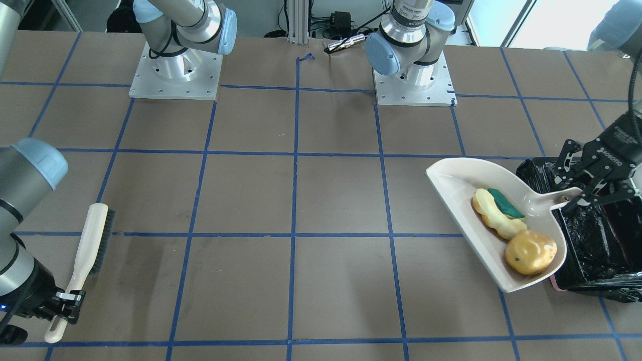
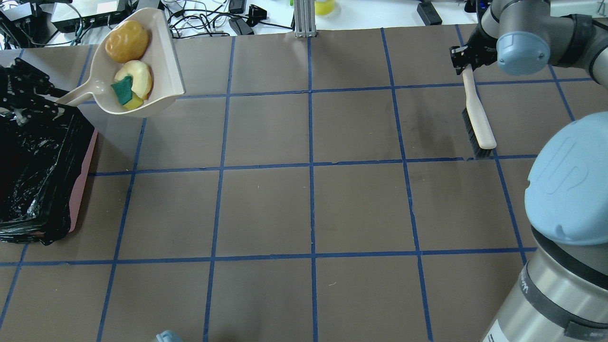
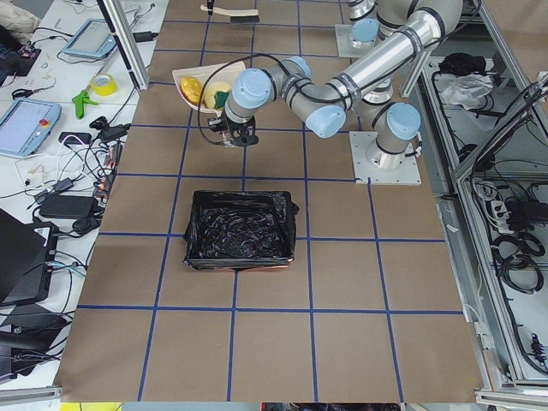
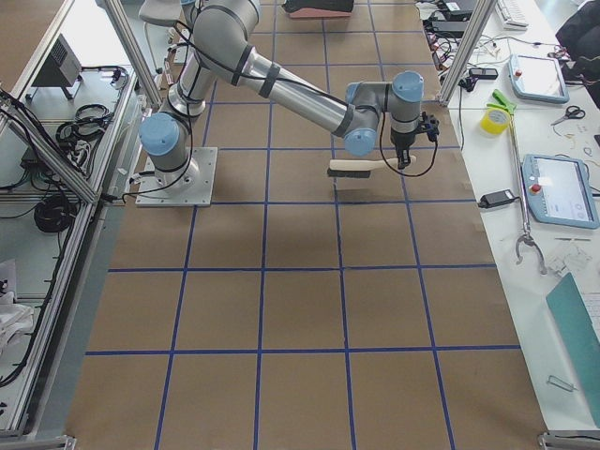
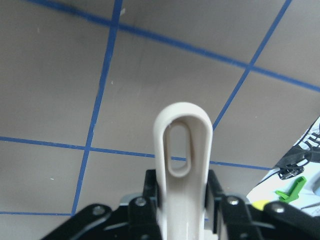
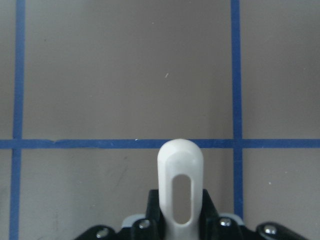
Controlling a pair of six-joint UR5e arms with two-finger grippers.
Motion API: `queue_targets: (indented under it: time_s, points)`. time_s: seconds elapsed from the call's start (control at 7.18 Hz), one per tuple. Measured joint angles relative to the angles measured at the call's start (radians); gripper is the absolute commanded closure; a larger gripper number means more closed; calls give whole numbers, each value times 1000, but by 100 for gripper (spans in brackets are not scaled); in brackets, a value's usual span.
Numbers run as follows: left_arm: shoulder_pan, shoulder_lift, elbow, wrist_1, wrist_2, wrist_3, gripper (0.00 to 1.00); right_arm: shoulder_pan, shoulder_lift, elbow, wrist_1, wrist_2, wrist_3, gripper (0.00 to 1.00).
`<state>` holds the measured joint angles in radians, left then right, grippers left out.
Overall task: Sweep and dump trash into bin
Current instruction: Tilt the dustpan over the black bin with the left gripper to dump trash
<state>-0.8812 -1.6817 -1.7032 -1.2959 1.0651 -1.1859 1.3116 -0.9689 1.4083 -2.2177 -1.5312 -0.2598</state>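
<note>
My left gripper point(image 1: 577, 198) is shut on the handle of the beige dustpan point(image 1: 461, 180) and holds it tilted above the table, beside the bin. The trash lies in the pan: an orange-yellow lump point(image 1: 530, 251) and a pale yellow curved piece point(image 1: 494, 215) with a green sponge point(image 1: 505, 203). The bin point(image 1: 597, 245) is pink-sided with a black bag and sits beside the gripper point(image 2: 28, 102). My right gripper point(image 1: 67, 301) is shut on the handle of a beige brush point(image 1: 93, 240), far across the table. The left wrist view shows the pan's handle point(image 5: 182, 145); the right wrist view shows the brush handle point(image 6: 180, 190).
The brown table carries a blue tape grid point(image 2: 311, 166). The two arm bases point(image 1: 175, 70) stand at the robot's edge, with a small metal tool point(image 1: 346, 44) between them. Cables and devices point(image 2: 213, 19) lie past the far edge.
</note>
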Motion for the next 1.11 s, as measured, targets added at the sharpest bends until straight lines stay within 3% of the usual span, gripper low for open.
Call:
queue_targets:
  time_s: [0.56, 1.11]
  points:
    - [159, -18, 59, -24, 96, 359, 100, -53, 51, -17, -21, 16, -18, 100]
    - [237, -82, 172, -80, 153, 511, 100, -55, 77, -39, -50, 35, -27, 100]
